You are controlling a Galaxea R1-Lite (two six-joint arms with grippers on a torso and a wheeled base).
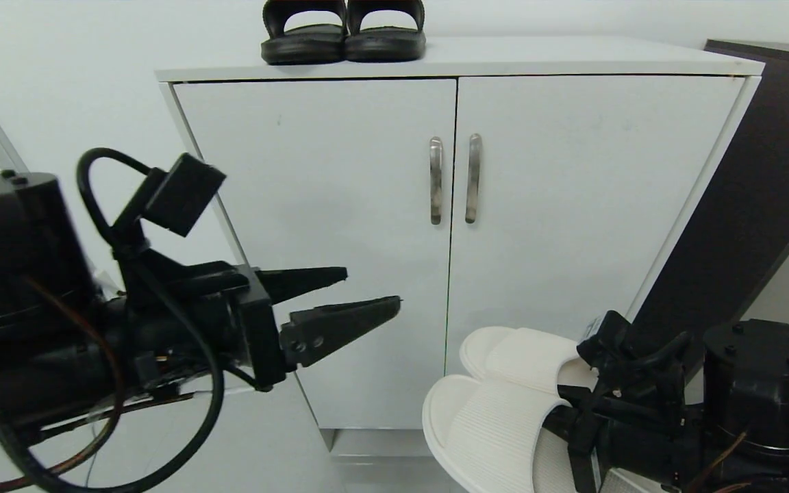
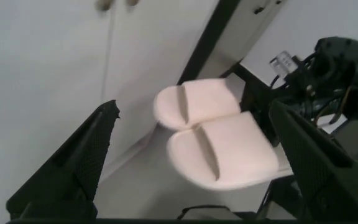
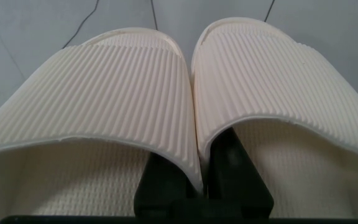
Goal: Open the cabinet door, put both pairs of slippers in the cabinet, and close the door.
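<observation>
Left hand (image 1: 373, 286), lower left of frame, gapes wide and empty; right hand (image 1: 586, 404), lower right, clamps the white slippers (image 1: 497, 411). We see black slippers (image 1: 344, 38) atop the shut cabinet (image 1: 340, 205), upper centre

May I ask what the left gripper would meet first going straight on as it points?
Probably the pair of white ribbed slippers held by the right gripper, though depth is unclear.

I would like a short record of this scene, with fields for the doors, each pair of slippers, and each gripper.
Cabinet doors: both shut
Black slippers: side by side on the cabinet top
White slippers: clamped together in the right gripper, before the right door
Left gripper: open, empty, before the left door
</observation>
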